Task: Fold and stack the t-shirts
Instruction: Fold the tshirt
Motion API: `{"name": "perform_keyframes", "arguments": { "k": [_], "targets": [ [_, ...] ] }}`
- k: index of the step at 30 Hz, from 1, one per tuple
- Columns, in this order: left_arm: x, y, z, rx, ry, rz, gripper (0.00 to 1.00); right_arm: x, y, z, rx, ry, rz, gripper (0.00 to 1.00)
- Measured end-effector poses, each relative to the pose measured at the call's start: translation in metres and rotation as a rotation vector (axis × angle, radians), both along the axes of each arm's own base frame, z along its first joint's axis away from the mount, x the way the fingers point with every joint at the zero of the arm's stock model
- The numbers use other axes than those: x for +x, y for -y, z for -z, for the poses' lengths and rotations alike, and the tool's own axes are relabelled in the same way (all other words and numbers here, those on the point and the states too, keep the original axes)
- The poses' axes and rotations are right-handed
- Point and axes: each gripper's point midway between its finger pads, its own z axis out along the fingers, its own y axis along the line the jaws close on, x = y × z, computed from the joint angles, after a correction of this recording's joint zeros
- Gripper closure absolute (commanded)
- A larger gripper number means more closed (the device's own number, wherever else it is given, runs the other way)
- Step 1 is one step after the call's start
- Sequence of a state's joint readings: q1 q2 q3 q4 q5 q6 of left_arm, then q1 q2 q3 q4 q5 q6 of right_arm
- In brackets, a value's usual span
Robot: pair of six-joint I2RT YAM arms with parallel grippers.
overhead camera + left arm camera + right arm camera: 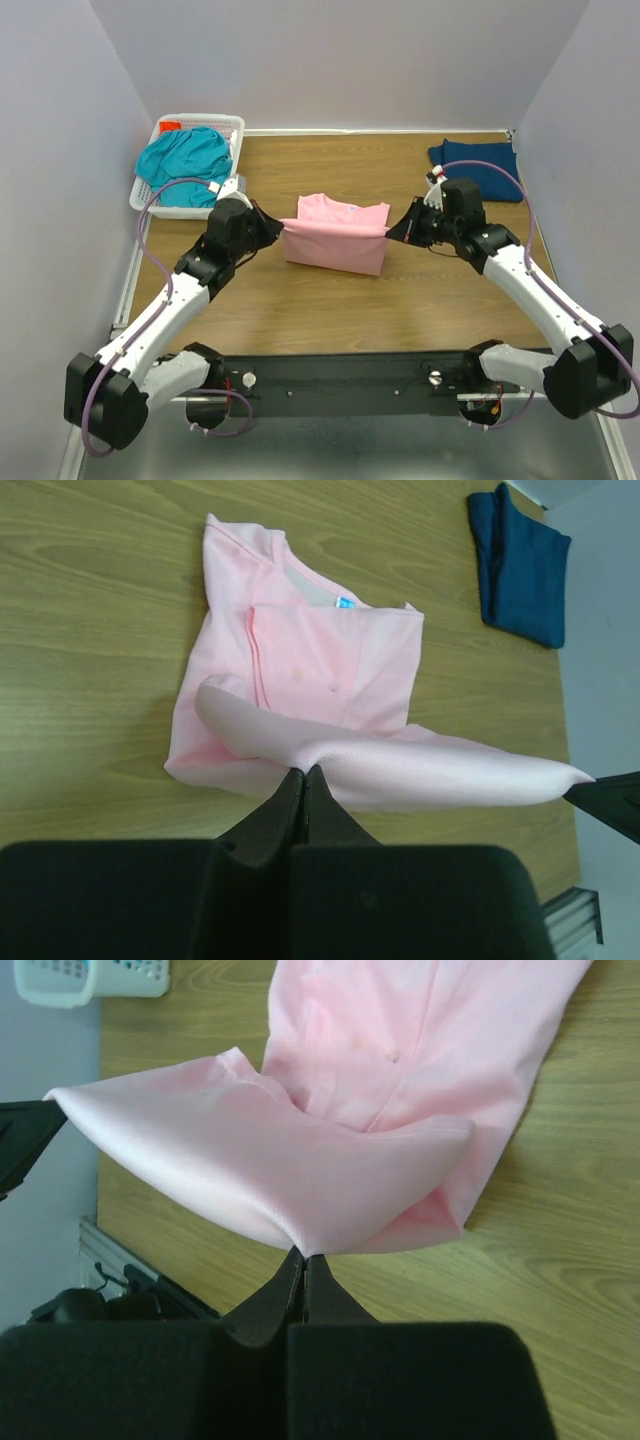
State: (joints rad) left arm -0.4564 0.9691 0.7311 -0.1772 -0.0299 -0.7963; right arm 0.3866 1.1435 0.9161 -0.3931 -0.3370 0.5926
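Midway along the bench (300,310), the light pink t-shirt (335,235) lies part-folded, its near hem lifted and stretched between the left claw (281,228) and right claw (390,232), each pinched shut on a corner. A crosswise fold seems in hand; next, both should carry the hem evenly toward the collar and release.

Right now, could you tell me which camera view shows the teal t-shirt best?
The top external view: the teal t-shirt lies bunched in the white basket at the far left, in plain sight. The right wrist view catches only a corner of that basket, no teal cloth; the left wrist view shows neither.
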Motion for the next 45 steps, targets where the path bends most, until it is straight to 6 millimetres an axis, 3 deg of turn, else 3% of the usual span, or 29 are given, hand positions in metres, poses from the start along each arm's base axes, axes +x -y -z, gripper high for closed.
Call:
{"name": "perform_keyframes", "arguments": {
  "k": [5, 19, 22, 29, 37, 39, 42, 44, 45],
  "targets": [
    [0.033, -0.001, 0.0, 0.026, -0.004, -0.006, 1.0, 0.024, 0.009, 0.009, -0.026, -0.036, 0.049, 0.99],
    [0.119, 0.027, 0.012, 0.063, -0.024, 0.088, 1.0, 0.082, 0.033, 0.036, -0.051, -0.097, 0.142, 0.99],
    [0.135, 0.031, 0.024, 0.069, -0.048, 0.105, 1.0, 0.097, 0.032, 0.041, -0.051, -0.103, 0.143, 0.99],
    [0.172, 0.041, 0.059, 0.087, -0.11, 0.135, 1.0, 0.131, 0.035, 0.074, -0.06, -0.166, 0.165, 0.99],
    [0.206, 0.046, 0.074, 0.106, -0.12, 0.136, 1.0, 0.174, 0.036, 0.103, -0.063, -0.201, 0.185, 0.96],
    [0.213, 0.047, 0.079, 0.109, -0.127, 0.133, 0.99, 0.182, 0.035, 0.113, -0.062, -0.215, 0.191, 0.91],
    [0.222, 0.047, 0.095, 0.119, -0.161, 0.13, 0.85, 0.194, 0.035, 0.129, -0.063, -0.238, 0.199, 0.8],
    [0.226, 0.046, 0.106, 0.126, -0.185, 0.126, 0.81, 0.202, 0.035, 0.142, -0.065, -0.254, 0.198, 0.62],
    [0.228, 0.045, 0.112, 0.131, -0.195, 0.125, 0.7, 0.204, 0.034, 0.145, -0.064, -0.257, 0.197, 0.31]
  ]
}}
